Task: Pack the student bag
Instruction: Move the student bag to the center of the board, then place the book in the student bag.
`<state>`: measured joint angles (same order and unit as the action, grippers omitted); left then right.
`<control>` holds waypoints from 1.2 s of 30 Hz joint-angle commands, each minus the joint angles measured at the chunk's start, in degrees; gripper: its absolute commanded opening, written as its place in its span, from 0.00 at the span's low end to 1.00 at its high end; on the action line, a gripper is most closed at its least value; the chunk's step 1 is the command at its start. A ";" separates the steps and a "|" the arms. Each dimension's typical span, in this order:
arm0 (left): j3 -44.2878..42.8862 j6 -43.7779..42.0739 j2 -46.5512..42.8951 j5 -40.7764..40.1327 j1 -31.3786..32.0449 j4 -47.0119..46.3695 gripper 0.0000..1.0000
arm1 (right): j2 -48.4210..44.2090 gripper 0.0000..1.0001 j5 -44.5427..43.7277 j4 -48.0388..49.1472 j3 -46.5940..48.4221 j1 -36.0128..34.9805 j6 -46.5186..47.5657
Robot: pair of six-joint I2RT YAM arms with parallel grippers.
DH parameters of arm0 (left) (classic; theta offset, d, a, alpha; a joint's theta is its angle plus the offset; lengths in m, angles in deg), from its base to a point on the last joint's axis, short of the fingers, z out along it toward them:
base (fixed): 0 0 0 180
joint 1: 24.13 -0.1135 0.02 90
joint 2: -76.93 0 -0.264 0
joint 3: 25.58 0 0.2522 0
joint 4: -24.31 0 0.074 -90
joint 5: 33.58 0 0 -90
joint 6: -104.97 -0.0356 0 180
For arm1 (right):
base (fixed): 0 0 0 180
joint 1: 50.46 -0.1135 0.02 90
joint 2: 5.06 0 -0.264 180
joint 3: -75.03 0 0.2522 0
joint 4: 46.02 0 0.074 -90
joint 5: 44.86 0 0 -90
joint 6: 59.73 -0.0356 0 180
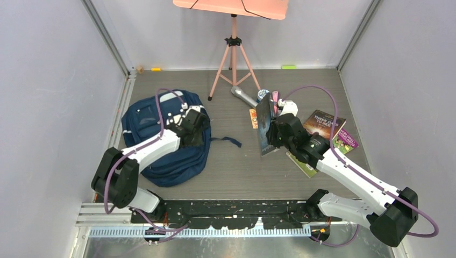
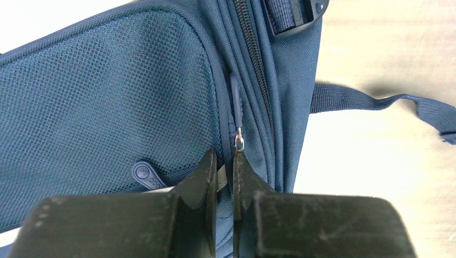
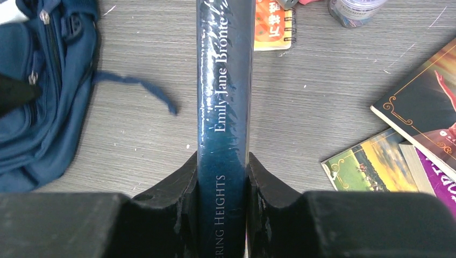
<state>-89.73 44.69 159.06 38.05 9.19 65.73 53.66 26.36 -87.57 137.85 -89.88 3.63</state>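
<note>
The bag (image 1: 141, 121) lies at left. Our left gripper (image 2: 225, 161) seems pinched on its zip (image 2: 235, 102); we should pull straight along the seam, while the right gripper (image 3: 222, 161) clamps the book (image 3: 225, 70) upright.

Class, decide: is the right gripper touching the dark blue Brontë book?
Touching. The right wrist view shows the right gripper clamping the book, both fingers flush against its covers.

Grey table (image 1: 242, 164): student bag (image 1: 144, 122) left, books (image 1: 325, 122) right, pink tripod (image 1: 233, 54) rear.
</note>
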 commanded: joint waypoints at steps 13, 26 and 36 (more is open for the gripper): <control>-22.05 -13.58 11.07 15.12 -10.03 -7.83 0.52 | -4.40 0.00 -3.71 4.07 1.63 -0.31 -1.58; -8.14 -12.67 -5.47 12.73 -6.33 13.19 0.67 | -3.74 0.01 -2.56 6.00 0.72 -0.22 -1.46; -2.69 -11.40 -6.01 13.19 -5.49 6.23 0.60 | -4.15 0.00 -1.65 6.63 -0.07 -0.16 -2.46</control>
<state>-92.64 32.56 153.73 51.07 3.70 76.73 51.63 25.97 -89.82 136.45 -89.88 2.45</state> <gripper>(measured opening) 0.623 0.329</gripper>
